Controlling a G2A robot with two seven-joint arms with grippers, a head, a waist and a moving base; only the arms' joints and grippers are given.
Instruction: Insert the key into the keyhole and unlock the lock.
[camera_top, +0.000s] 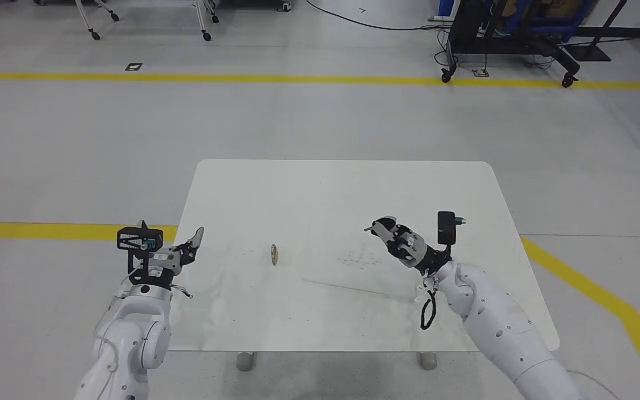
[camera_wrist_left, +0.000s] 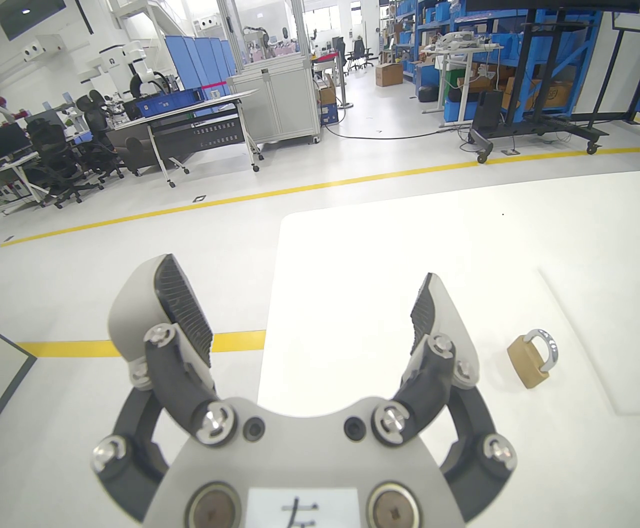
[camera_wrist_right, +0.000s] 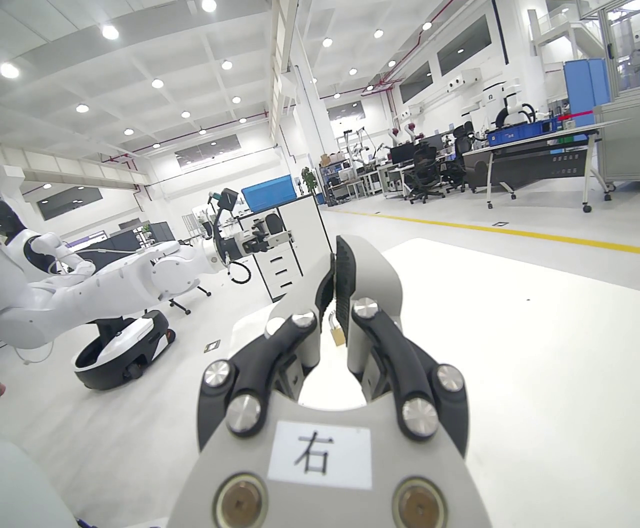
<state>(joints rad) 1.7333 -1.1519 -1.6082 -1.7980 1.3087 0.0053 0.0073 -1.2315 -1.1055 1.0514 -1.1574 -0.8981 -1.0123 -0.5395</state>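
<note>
While the left gripper (camera_top: 190, 245) (camera_wrist_left: 297, 272) hangs over the near left edge of the white table (camera_top: 340, 190) (camera_wrist_left: 400, 240) (camera_wrist_right: 500, 310), its jaws stand wide apart with nothing between them. Its ribbed fingers (camera_wrist_left: 182, 310) are spread over the table edge and the floor. On the near right side of the table the right gripper (camera_top: 380, 228) (camera_wrist_right: 336, 255) has its jaws pressed together, pad against pad. I cannot tell whether anything thin is held between them.

A little farther in, the brass padlock (camera_top: 273, 254) (camera_wrist_left: 532, 360) (camera_wrist_right: 337, 330) with a silver shackle rests on the table between the two grippers, apart from both and somewhat nearer to the left one. In the left wrist view it sits outside the open jaws, beside one finger and not in the gap. In the right wrist view it shows beyond the closed fingers, almost in line with them.
</note>
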